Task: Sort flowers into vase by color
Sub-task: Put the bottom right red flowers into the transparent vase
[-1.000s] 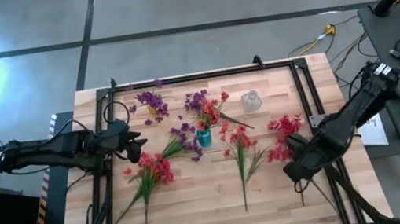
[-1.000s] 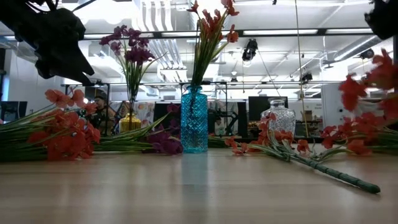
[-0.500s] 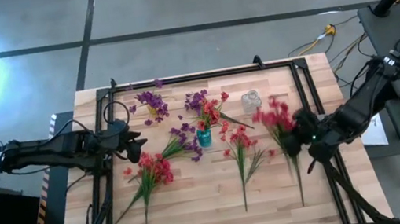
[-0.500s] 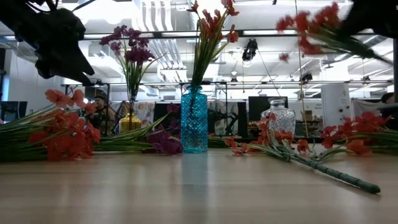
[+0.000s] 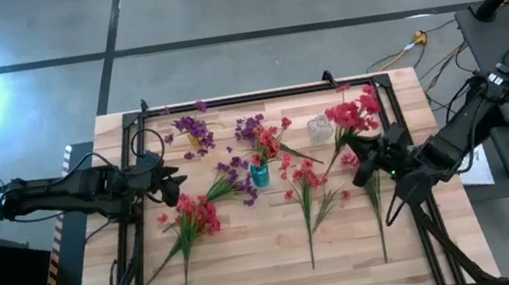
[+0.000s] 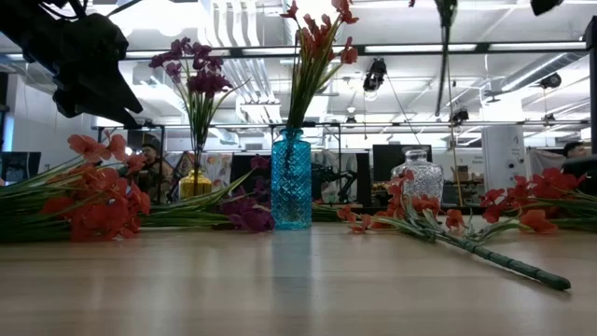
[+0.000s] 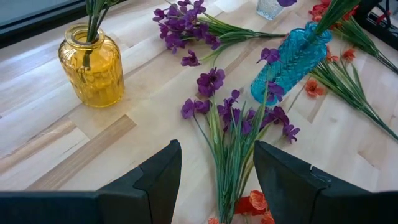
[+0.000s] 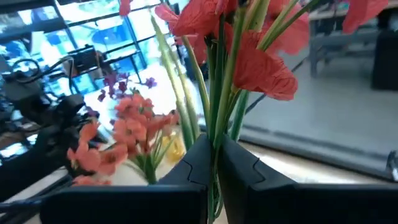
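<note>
1. High view: the right end effector (image 5: 366,159) hangs over the wooden surface (image 5: 253,264), to the right of the blue vase (image 5: 259,173), clenched on the stems of a red sprig (image 5: 352,115).
2. Right wrist view: its two dark fingers (image 8: 198,163) press together on green stems, and red blossoms of the sprig (image 8: 249,56) spread just past them.
3. The held sprig's blossoms lie just right of the clear glass vase (image 5: 319,130), which stands to the right of the blue vase.
4. The blue vase already holds red flowers (image 6: 317,47); the yellow vase (image 7: 91,65), to its left, holds purple flowers (image 6: 194,79).
5. The left end effector (image 5: 172,186) waits well left of the blue vase, above the surface, fingers (image 7: 158,177) parted and holding nothing.
6. Loose purple sprigs (image 7: 233,118) lie touching the blue vase on its left.
7. A bunch of red sprigs (image 5: 193,217) lies further left and nearer the front edge.
8. Another red sprig (image 5: 304,191) lies just right of the blue vase.
</note>
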### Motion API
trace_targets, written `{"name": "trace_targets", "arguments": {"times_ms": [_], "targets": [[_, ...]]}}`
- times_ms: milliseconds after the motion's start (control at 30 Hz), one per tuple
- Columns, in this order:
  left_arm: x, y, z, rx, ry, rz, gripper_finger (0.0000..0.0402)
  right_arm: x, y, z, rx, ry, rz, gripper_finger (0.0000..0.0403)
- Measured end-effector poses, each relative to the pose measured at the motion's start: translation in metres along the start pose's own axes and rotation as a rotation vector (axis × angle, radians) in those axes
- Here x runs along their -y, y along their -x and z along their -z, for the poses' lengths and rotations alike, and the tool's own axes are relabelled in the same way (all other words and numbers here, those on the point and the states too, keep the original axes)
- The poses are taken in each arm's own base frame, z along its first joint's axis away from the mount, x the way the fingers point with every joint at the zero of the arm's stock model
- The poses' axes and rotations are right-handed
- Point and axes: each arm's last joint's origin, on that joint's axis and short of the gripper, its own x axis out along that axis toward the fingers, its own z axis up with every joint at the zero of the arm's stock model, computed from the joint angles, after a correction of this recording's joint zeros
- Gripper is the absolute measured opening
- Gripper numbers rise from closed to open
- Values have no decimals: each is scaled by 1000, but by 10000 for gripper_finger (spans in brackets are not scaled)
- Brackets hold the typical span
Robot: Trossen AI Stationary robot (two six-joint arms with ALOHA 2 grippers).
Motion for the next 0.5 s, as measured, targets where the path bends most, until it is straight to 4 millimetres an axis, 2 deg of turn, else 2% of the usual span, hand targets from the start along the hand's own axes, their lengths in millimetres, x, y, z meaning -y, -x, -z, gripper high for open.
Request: {"name": "trace_targets", "arguments": {"times_ms": [167, 300, 500], "targets": [[0, 1, 0, 1, 5, 2, 187, -8, -18, -4, 64, 98, 102, 13], [3, 8, -8, 17, 22, 24, 187, -1, -36, -8, 93, 154, 221, 13], [7, 23, -24, 60, 33, 58, 187, 13, -60, -15, 122, 143, 365, 13]]}}
